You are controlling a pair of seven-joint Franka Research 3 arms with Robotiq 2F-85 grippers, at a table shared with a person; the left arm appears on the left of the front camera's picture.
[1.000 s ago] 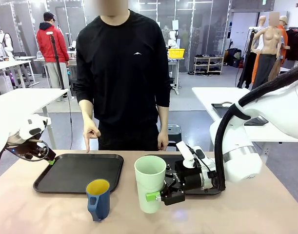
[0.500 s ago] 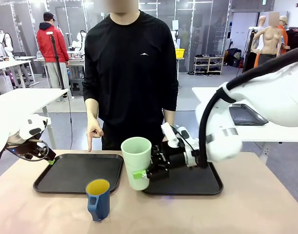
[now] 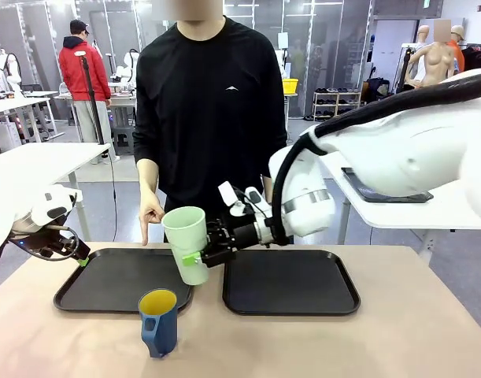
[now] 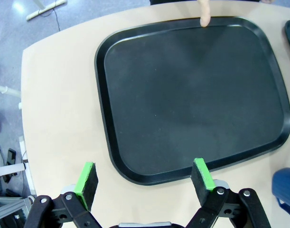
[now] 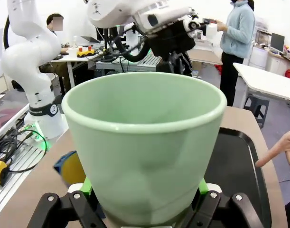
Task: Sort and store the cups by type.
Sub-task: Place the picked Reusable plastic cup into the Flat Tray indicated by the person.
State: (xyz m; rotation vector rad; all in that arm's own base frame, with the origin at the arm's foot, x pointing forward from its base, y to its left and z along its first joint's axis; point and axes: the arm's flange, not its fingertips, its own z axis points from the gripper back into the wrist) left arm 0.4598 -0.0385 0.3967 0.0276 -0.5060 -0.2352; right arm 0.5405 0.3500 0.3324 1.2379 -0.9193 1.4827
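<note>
The green cup [image 3: 186,240] hangs tilted over the left tray's [image 3: 106,287] right edge, clamped in the right gripper [image 3: 199,257]. The blue mug [image 3: 159,323] stands on the table beside the tray's near edge. The left gripper [image 4: 144,167] gapes empty at its left edge.

Two black trays lie side by side on the tan tabletop [image 3: 397,346], close but apart: the left tray [image 3: 106,279] and the right tray [image 3: 291,283]. A person in a black shirt [image 3: 212,118] stands at the far edge. Behind are a person in a red jacket [image 3: 81,71], a yellow crate [image 3: 290,86] and a white table [image 3: 445,211]
</note>
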